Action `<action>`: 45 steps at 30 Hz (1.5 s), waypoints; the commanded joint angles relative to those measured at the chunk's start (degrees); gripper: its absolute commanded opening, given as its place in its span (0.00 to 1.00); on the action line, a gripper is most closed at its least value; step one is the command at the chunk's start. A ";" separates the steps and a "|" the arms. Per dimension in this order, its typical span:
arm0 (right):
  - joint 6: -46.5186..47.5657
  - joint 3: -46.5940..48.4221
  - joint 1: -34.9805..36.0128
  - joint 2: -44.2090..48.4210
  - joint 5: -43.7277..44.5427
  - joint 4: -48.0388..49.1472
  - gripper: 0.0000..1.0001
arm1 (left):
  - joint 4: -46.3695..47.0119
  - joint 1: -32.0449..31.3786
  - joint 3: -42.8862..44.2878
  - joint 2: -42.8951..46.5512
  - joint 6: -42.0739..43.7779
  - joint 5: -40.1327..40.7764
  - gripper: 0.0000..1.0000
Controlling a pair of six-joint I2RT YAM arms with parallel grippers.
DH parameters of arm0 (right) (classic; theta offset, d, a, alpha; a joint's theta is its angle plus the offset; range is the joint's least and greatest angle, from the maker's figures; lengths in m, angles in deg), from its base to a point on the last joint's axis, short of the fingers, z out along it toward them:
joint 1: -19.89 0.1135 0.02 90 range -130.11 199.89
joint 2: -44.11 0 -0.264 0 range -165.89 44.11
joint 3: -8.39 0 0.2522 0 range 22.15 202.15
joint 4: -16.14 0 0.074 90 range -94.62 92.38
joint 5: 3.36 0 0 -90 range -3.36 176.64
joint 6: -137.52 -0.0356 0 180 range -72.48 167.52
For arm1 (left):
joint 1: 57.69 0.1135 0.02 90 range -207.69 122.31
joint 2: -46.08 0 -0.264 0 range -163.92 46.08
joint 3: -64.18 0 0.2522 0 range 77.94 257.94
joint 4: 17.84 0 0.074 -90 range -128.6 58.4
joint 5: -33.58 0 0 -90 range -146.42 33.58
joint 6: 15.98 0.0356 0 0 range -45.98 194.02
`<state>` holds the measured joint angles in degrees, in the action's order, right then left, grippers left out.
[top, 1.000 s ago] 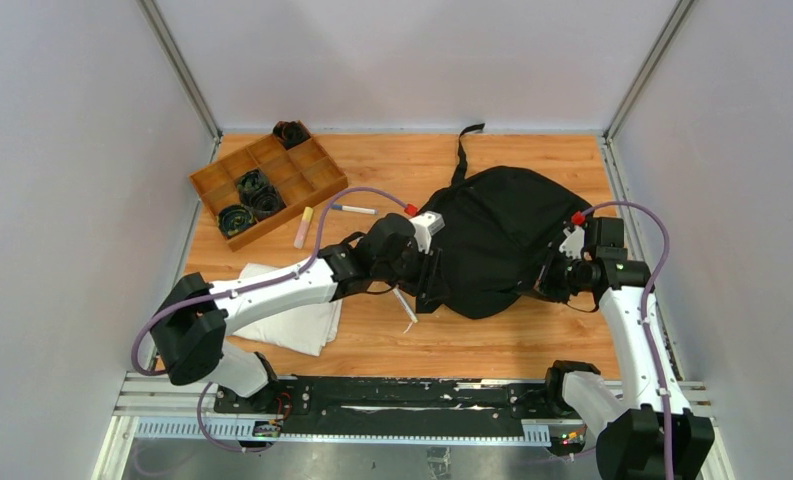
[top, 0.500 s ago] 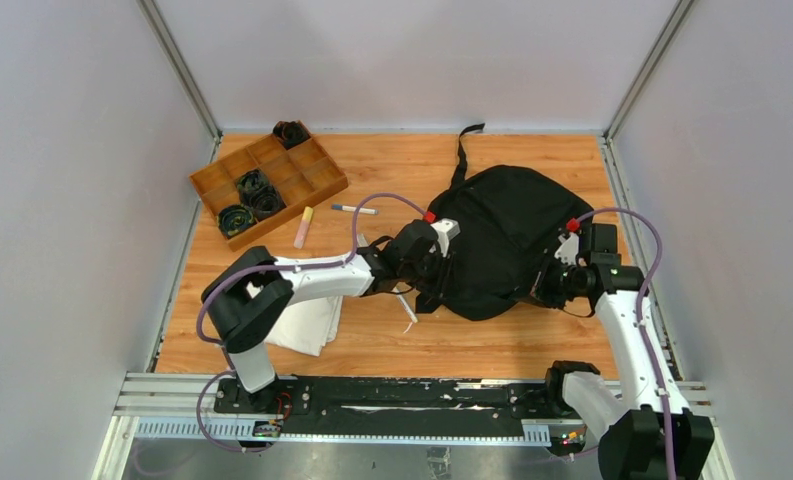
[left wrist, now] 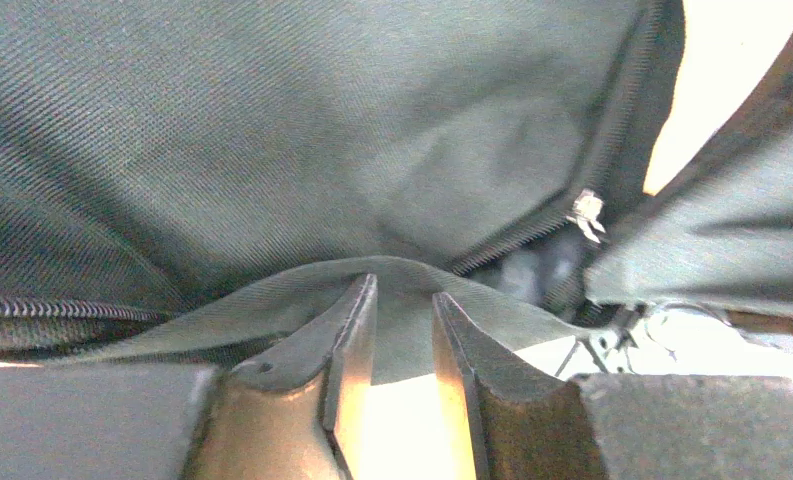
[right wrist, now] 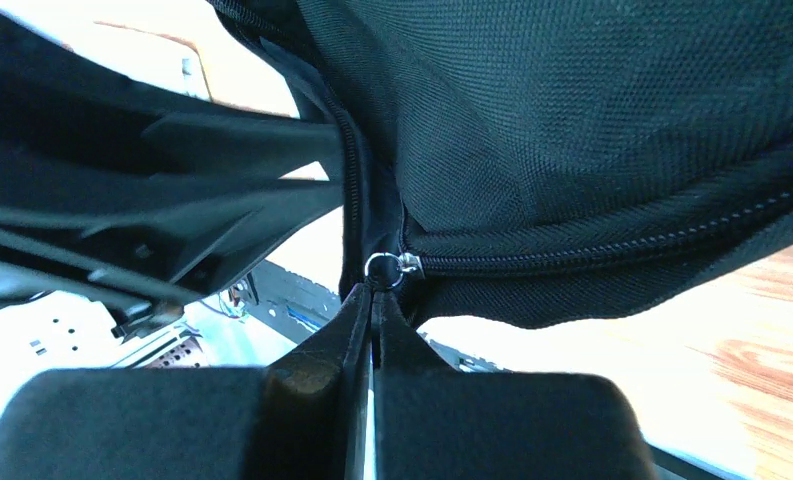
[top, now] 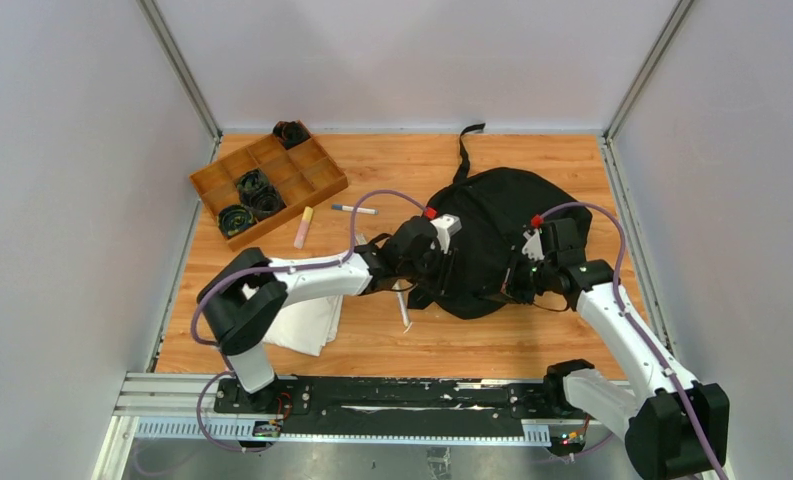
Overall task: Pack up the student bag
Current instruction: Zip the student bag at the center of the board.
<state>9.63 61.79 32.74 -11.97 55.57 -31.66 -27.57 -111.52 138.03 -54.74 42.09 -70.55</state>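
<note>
Pinching the small silver zipper ring (right wrist: 380, 266), the right claw (right wrist: 372, 292) is working the zip of the big soft black cloth backpack (top: 492, 215) on the wooden table (top: 372, 340); the left claw (left wrist: 404, 285) is open at its rim

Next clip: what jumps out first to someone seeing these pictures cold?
The black bag lies slumped on the right half of the table, with both arms at its near edge. The right end effector is shut on the zipper pull, and the left end effector is open at a fold of the bag's fabric. A wooden tray holding dark coils sits at the far left corner.
</note>
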 commanded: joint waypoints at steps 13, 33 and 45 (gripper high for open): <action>6.85 5.46 -1.19 3.51 2.85 -3.35 0.33 | -13.13 0.03 9.11 11.69 7.05 -0.28 0.47; 10.95 9.72 -3.70 4.99 15.11 -9.52 0.37 | -12.66 0.03 13.05 2.15 18.50 -16.31 0.62; 11.09 9.11 -18.07 8.55 9.83 -12.63 0.45 | -18.45 -0.31 22.54 -8.18 30.28 -19.89 0.65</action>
<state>19.86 70.86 16.01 -4.05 67.99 -42.29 -44.99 -111.52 157.99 -60.42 68.06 -86.72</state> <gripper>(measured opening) 0.453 0.655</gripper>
